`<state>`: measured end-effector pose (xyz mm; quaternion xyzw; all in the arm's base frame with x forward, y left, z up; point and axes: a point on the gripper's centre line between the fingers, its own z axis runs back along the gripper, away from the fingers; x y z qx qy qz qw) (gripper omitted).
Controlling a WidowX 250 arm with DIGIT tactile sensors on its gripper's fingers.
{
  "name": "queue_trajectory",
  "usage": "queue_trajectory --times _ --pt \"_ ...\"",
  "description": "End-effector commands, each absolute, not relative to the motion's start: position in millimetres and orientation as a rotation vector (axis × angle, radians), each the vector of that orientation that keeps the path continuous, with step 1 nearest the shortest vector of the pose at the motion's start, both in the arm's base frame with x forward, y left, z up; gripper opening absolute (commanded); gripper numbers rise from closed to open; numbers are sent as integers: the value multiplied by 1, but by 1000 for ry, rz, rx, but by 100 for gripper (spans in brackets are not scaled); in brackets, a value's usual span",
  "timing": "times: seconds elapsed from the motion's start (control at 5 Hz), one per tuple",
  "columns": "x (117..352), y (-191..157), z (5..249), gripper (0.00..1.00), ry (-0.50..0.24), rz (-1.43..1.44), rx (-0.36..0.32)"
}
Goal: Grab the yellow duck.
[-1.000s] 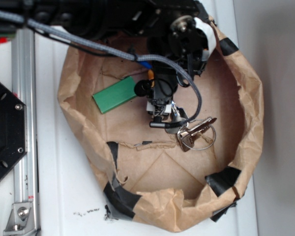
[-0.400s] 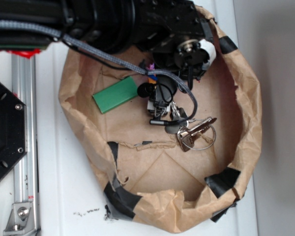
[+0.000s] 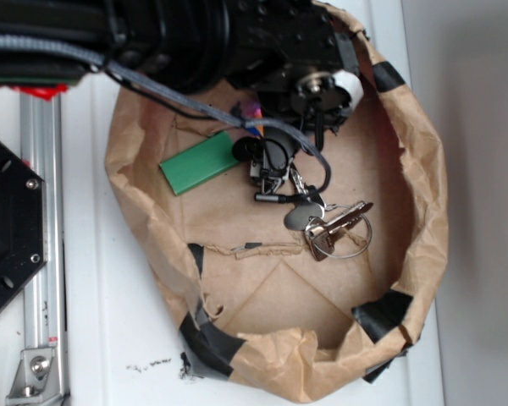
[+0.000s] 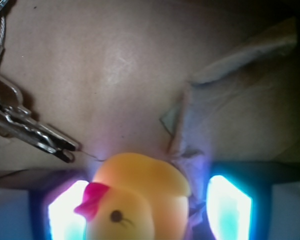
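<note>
Across the white desk (image 3: 110,338) sits a crumpled brown paper tray (image 3: 423,211), its rim patched with black tape at the near corners, and everything of the task lies on its flat floor. Over the far edge of the tray the black arm (image 3: 195,34) reaches in, a grey braided cable (image 3: 178,101) looping down from it toward the middle of the floor. At the left edge of the desk stands a black mounting plate (image 3: 4,228) beside an aluminium rail (image 3: 42,211). On the far left part of the tray floor lies the green block (image 3: 197,162), flat and set at a slant. Near the middle of the floor, just beside the arm's tip, rests a bunch of keys (image 3: 330,224) on a ring. The gripper (image 4: 150,205) is spread wide, its two lit fingers (image 4: 227,205) standing on either side of the yellow duck (image 4: 135,200), with a gap showing on the right side; whether the left pad touches the toy cannot be told. From the exterior view the duck is hidden under the arm; the wrist view shows it between the fingers, red beak pointing left, with the keys off to its left.
</note>
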<state>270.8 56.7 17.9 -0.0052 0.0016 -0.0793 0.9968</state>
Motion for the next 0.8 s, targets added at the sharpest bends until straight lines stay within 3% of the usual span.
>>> queue_trajectory --times 0.0,0.2,0.4,0.6 --pt "268 59 36 0 -33 -144 11" --pt "268 55 63 0 -68 -122 -33" --pt "272 36 113 0 -87 -72 -60" --pt "275 10 160 0 -30 -19 -89"
